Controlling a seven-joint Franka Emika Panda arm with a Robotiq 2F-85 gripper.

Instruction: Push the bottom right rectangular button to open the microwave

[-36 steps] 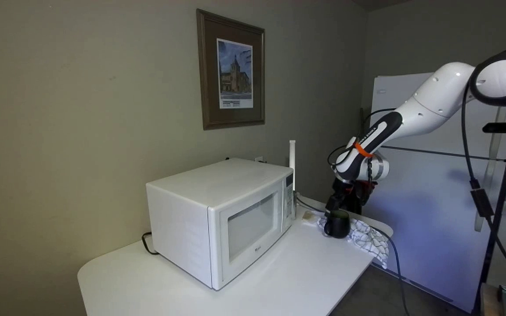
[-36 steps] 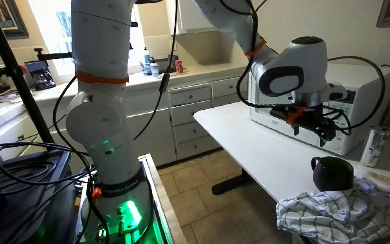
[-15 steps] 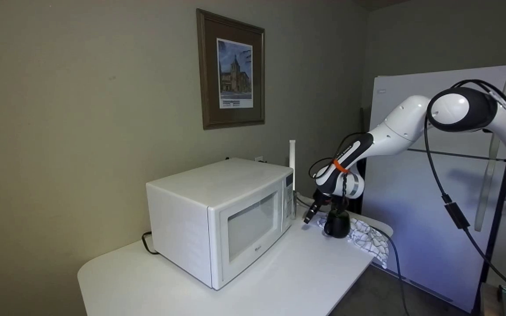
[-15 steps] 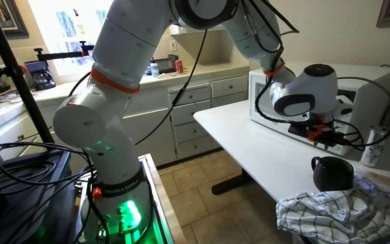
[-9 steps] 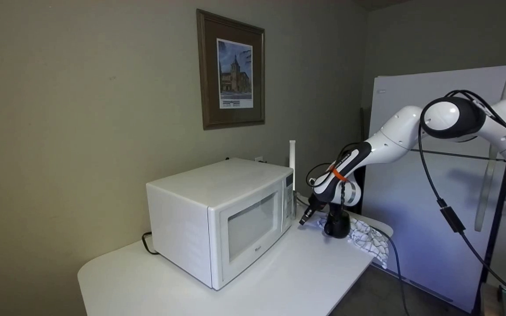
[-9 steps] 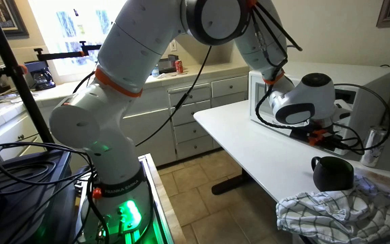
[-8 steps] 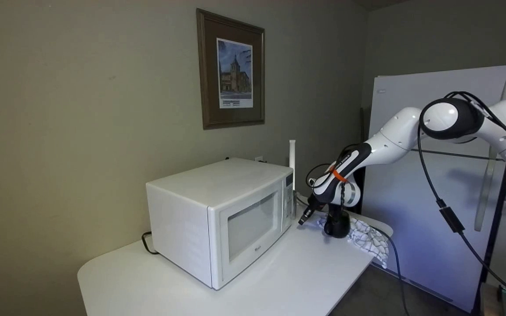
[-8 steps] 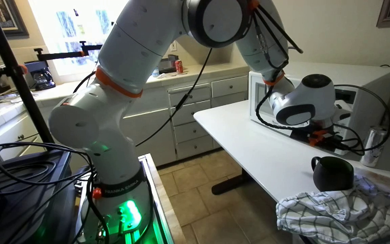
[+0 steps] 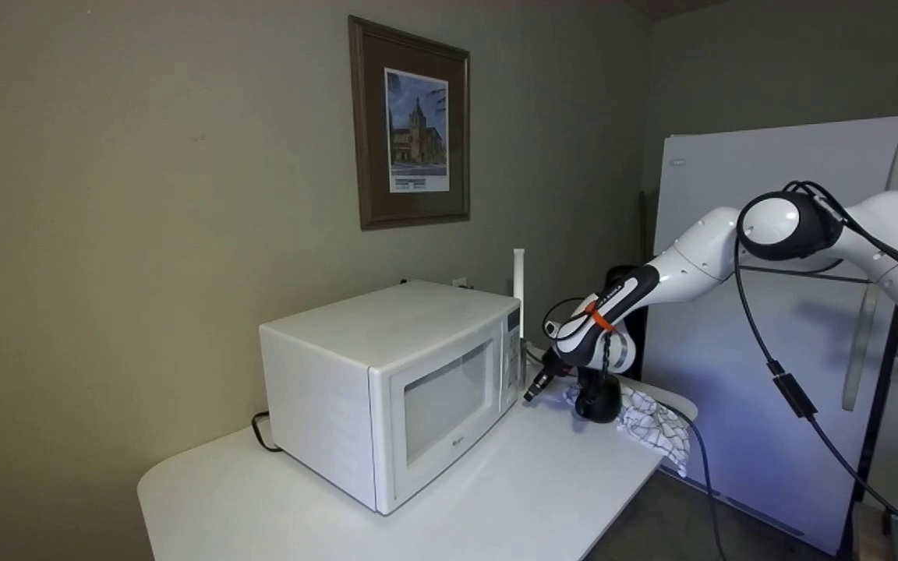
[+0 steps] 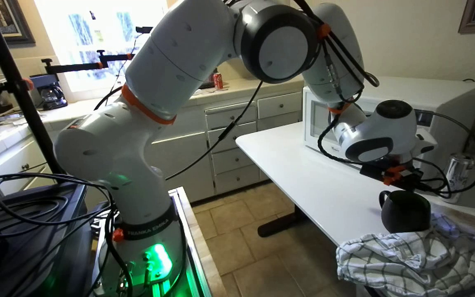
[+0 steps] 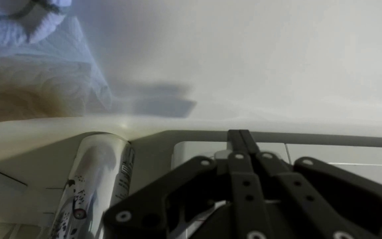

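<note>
Bottom centre, wrist view: fingers (image 11: 234,142) pinched together, microwave (image 11: 340,155) near! Aim looks low; lift slightly, press square.

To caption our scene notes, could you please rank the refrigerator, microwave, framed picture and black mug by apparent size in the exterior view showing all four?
1. White refrigerator, though partly covered
2. White microwave
3. Framed picture
4. Black mug, clearly smallest
</note>
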